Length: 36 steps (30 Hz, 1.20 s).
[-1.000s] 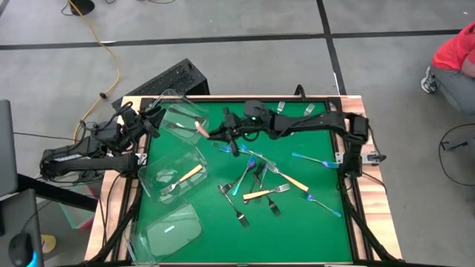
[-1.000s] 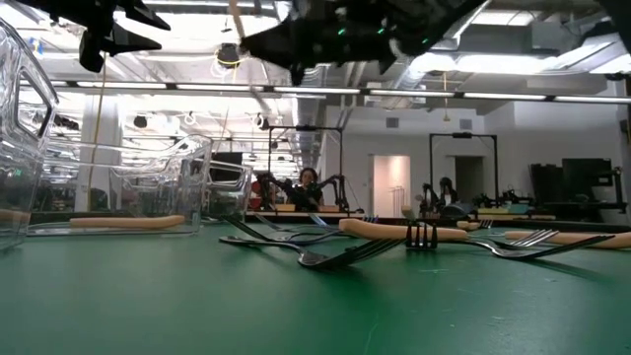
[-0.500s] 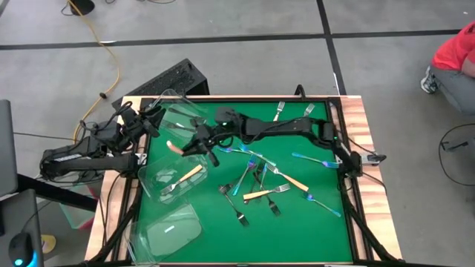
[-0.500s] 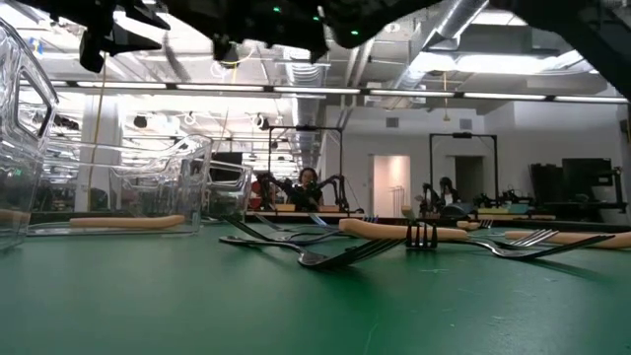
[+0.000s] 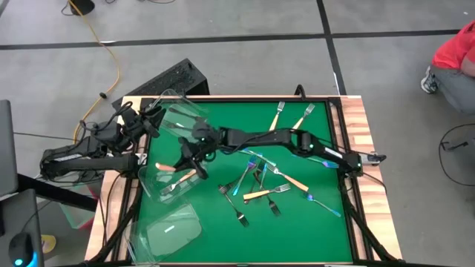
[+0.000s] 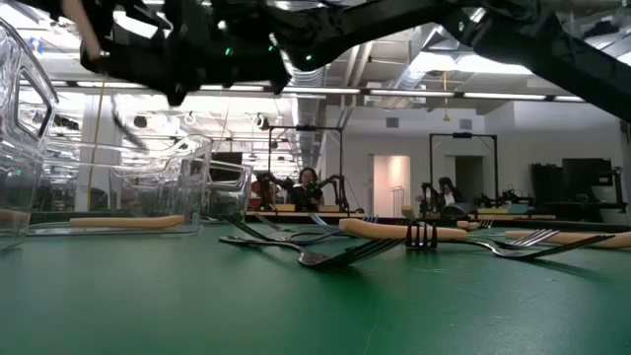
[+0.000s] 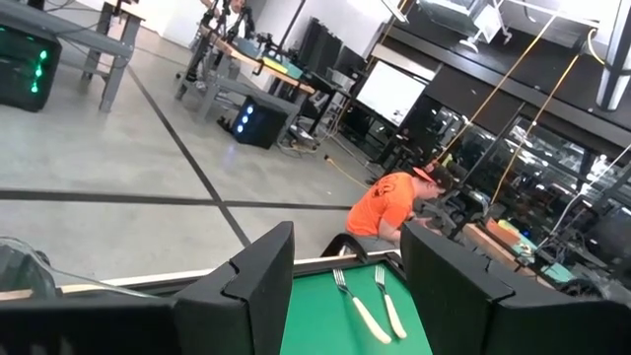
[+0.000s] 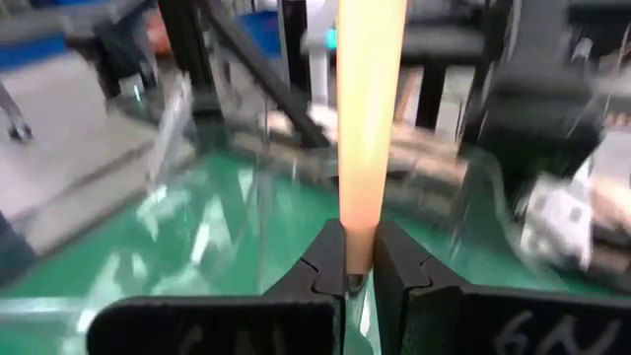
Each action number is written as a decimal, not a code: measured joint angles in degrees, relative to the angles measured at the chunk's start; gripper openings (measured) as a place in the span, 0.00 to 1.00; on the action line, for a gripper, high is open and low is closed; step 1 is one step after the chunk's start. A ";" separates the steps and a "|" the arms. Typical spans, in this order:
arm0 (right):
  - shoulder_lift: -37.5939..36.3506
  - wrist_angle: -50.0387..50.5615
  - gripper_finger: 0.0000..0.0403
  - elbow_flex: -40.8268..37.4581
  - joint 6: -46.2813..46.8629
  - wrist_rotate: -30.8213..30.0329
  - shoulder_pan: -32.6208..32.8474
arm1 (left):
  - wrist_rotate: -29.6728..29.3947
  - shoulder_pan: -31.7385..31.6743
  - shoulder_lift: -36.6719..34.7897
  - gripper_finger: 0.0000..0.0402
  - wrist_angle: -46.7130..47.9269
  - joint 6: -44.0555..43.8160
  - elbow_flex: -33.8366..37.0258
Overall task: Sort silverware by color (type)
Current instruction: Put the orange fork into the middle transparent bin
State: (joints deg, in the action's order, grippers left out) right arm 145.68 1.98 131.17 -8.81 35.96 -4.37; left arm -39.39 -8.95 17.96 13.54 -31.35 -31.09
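I've got a cream-handled fork (image 8: 371, 128) pinched tight between the right gripper (image 8: 360, 258) fingers, handle sticking straight out ahead of the wrist cam, and from overhead the right gripper (image 5: 187, 157) is reaching across the mat to hang over the middle tub (image 5: 172, 178) on the left side. That tub already has one cream-handled fork lying in it (image 5: 182, 180), so my read is this one belongs there too and I'm close to letting go. Progress-wise it looks early: the far tub (image 5: 180, 116) looks like it has a fork or two in it, though I can't tell for sure through the plastic, and the near tub (image 5: 172, 229) only shows a small pale glint that I can't make out. Most of the silverware is out on the green mat (image 5: 312, 230): a tangled pile in the middle (image 5: 256, 184) with dark, blue and cream ones mixed, two cream-handled forks by the far edge (image 5: 292, 114), and a couple of blue ones off to the right (image 5: 315, 159). The left gripper (image 7: 347, 286) is parked by the far-left corner with its jaws spread, holding nothing.
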 joint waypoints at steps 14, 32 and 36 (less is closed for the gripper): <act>-0.01 12.13 0.08 0.23 -14.66 -14.59 1.26 | -0.03 0.00 0.00 0.43 0.09 0.02 0.00; 1.87 14.72 0.08 0.13 -21.45 -16.60 2.75 | -0.33 0.00 0.00 0.43 0.11 0.02 0.00; 2.68 13.39 0.08 0.18 -21.36 -16.60 3.24 | -0.32 0.00 0.00 0.43 0.10 0.02 0.00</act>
State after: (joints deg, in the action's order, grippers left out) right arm 148.35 15.37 131.35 -30.17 19.35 -1.13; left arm -39.71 -8.95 17.96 13.64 -31.33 -31.09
